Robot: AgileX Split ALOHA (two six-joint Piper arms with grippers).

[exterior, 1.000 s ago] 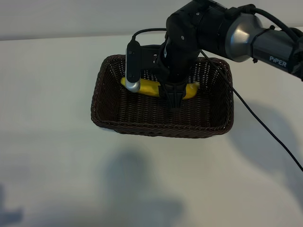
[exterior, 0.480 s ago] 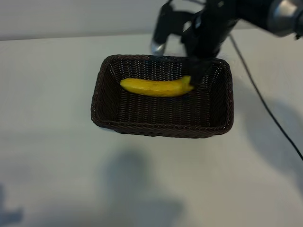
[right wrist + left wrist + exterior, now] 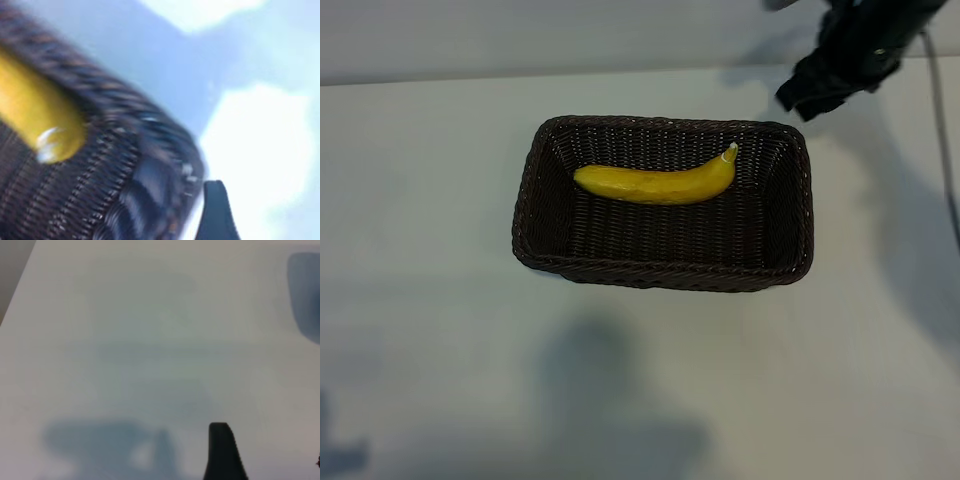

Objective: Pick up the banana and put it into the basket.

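A bright-yellow banana (image 3: 655, 182) lies flat on the floor of a dark-brown woven basket (image 3: 525, 215), toward the far side of it, its pale stem tip pointing at the basket's far right corner. Nothing touches the fruit. The basket sits on a plain white table (image 3: 420, 330).

Up and to the right of the basket, at the edge of the exterior view, hangs the right gripper (image 3: 810, 95) — a dark shape clear of the rim, holding nothing. Its jaws stand fairly wide apart. Its own camera looks back across the basket's corner at the banana's stem end (image 3: 47, 145), with one dark fingertip (image 3: 215, 210) showing against the table.

The left gripper is parked off to the side; one finger (image 3: 224, 452) shows over bare table, and its jaws also stand fairly wide, empty.

The banana appears delivered, so what remains is likely the retreat. Doing it well means lifting away high enough to miss the rim and the cable — no brushing the basket, which looks light enough to slide.
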